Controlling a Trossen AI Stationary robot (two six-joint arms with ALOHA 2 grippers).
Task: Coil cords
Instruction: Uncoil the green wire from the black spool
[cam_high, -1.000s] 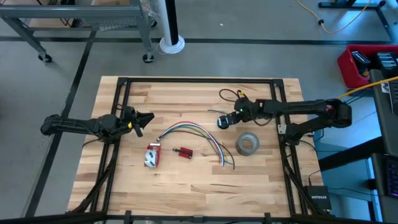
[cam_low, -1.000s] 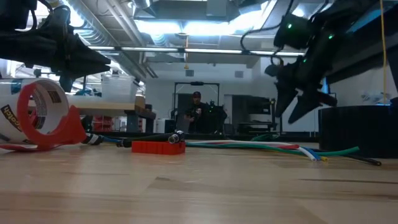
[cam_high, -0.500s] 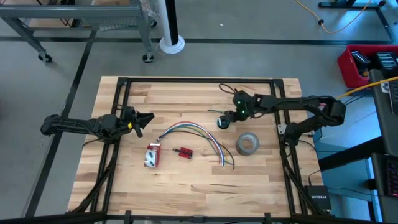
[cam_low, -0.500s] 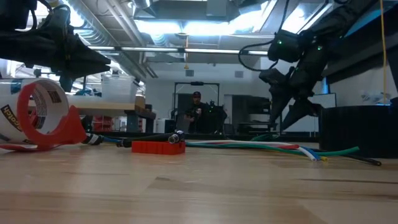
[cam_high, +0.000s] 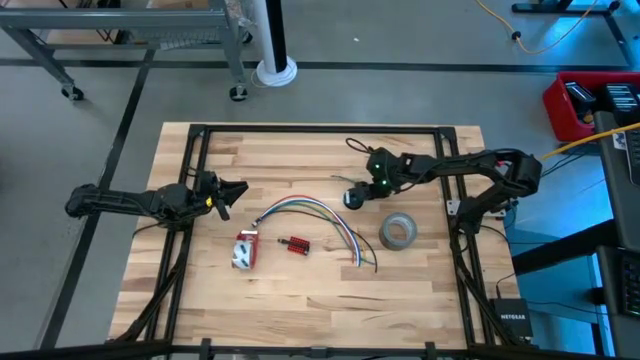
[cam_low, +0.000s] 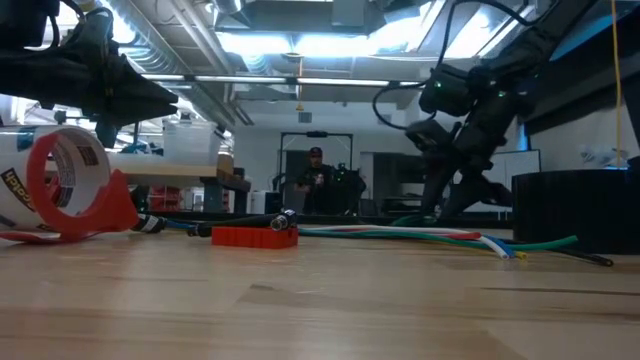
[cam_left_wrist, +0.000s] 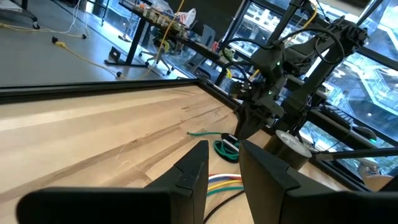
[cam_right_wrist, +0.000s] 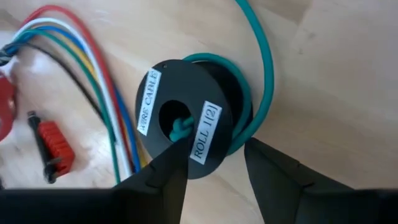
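The cord is thin teal-green wire wound on a small black spool (cam_high: 351, 197) labelled "WIRE CABLES" and "ROLL 1(2)" (cam_right_wrist: 185, 126). The spool stands tilted on its edge on the table, right of centre. A loose end of the wire (cam_high: 356, 148) trails toward the far edge. My right gripper (cam_right_wrist: 214, 167) is open and hovers low over the spool's edge, pointing down, with one finger at each side of the rim (cam_high: 368, 188). My left gripper (cam_high: 234, 191) is open and empty at the table's left, above the wood (cam_left_wrist: 225, 167). My right gripper's open fingers (cam_right_wrist: 166, 174) stand just beside the spool's rim (cam_right_wrist: 205, 169), coming from above. I cannot tell whether they touch it. The spool stands tilted on its edge on the table.
A grey tape roll (cam_high: 398, 232) lies right of the spool. A fan of coloured wires (cam_high: 318, 214) lies at centre. Nearer me lie a small red clip (cam_high: 295, 244) and a red tape dispenser (cam_high: 244, 250). A person (cam_low: 316, 178) sits in the room behind the table.
My right gripper has moved a little toward the table's left edge and come down over the black spool, its fingers still apart. The left arm has kept still.
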